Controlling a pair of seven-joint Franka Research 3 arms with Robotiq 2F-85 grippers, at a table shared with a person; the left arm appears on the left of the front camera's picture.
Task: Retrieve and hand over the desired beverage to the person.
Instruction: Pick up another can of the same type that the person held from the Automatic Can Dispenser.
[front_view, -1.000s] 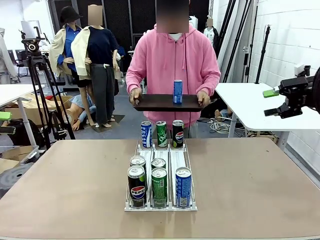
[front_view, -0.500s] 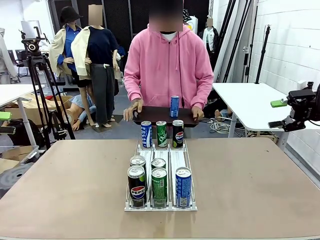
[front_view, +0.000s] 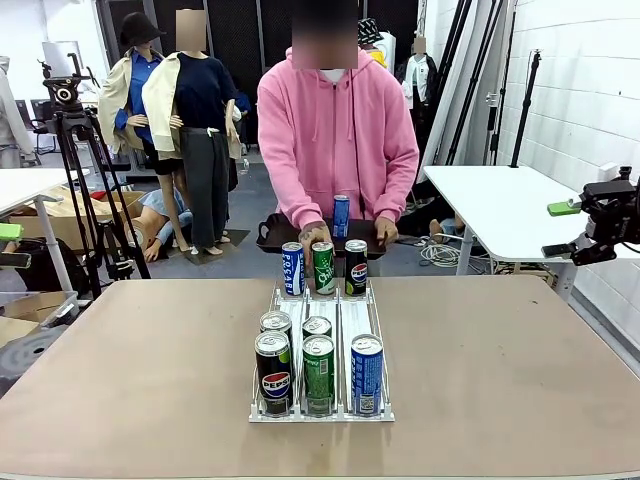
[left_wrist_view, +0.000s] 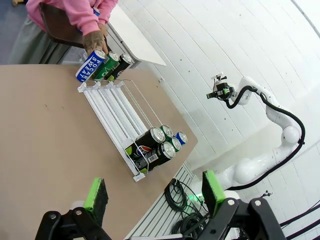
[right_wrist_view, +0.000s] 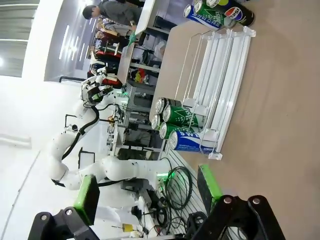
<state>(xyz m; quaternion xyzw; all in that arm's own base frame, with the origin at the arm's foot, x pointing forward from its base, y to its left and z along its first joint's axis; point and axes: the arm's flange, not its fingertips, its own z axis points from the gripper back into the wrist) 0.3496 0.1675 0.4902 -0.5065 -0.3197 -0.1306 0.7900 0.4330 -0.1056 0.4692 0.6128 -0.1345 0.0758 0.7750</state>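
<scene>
Person (front_view: 338, 130) at far side of table (front_view: 520, 380), holding a dark tray (front_view: 275, 235); blue can (front_view: 341, 215) upright on it. One hand (front_view: 317, 238) down at the far row of cans (front_view: 323, 268) in white rack (front_view: 350, 315), mid-table; it touches the green can there. Near cans (front_view: 319, 372) fill rack's near end. Left gripper (left_wrist_view: 154, 197) and right gripper (front_view: 560, 230): fingers wide, holding nothing, well apart from rack.

My brown bench (front_view: 500, 360) carries a white three-lane rack (front_view: 352, 312) at its middle, holding drink cans (front_view: 319, 370).
</scene>
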